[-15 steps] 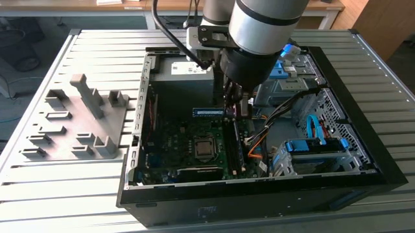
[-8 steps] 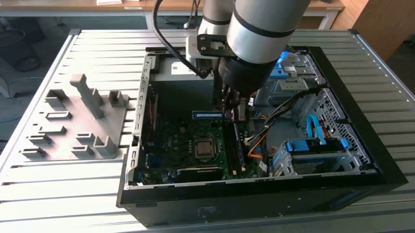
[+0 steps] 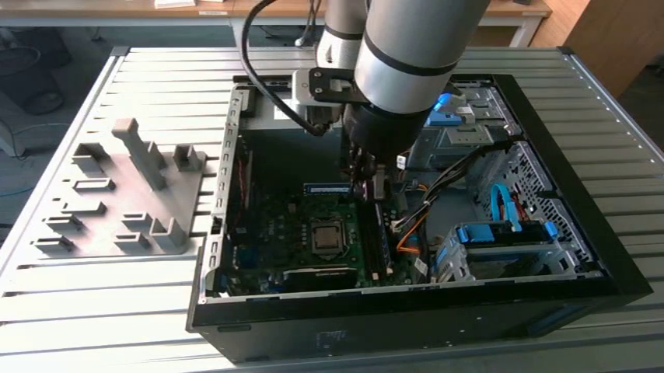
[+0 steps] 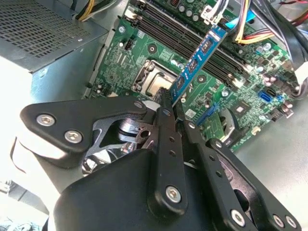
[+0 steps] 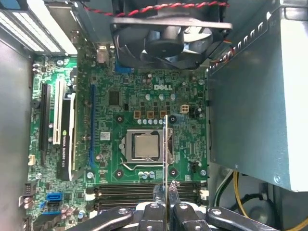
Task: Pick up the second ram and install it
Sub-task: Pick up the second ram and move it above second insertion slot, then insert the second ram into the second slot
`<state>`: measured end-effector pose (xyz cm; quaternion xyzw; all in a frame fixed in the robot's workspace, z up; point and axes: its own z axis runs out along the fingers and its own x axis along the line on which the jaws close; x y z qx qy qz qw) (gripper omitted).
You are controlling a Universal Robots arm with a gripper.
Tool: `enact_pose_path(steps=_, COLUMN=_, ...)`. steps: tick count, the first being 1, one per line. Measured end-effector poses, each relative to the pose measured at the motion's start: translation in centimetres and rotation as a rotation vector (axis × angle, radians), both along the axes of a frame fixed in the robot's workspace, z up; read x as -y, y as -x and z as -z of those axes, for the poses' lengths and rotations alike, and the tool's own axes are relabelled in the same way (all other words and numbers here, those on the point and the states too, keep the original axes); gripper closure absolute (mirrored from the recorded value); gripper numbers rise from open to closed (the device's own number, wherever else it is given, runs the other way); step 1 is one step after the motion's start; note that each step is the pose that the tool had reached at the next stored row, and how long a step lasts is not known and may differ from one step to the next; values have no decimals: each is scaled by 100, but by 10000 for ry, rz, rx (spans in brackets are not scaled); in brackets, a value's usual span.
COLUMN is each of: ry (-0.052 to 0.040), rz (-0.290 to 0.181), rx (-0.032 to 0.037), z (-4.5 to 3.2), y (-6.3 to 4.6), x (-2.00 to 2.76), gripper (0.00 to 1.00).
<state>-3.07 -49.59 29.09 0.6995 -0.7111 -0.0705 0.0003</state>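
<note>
**Memory stick held over the board**

The gripper has its jaws clamped on one end of the second ram, which hangs over the green board. I think it must line up straight along a black slot, not slanted, before any push.

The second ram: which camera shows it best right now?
The second wrist view: the second ram shows its blue face with dark chips, pinched at one end in the gripper above the motherboard. The first wrist view has it edge-on, a thin line. The exterior view shows it too, but smaller.
</note>
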Motion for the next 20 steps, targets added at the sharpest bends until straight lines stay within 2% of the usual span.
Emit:
enact_pose_path(steps=3, ry=-2, rz=0, rx=0, z=47, y=0, x=-2, gripper=86)
enact_pose_path(steps=20, ry=1, rz=9, rx=0, z=56, y=0, x=-1, gripper=86)
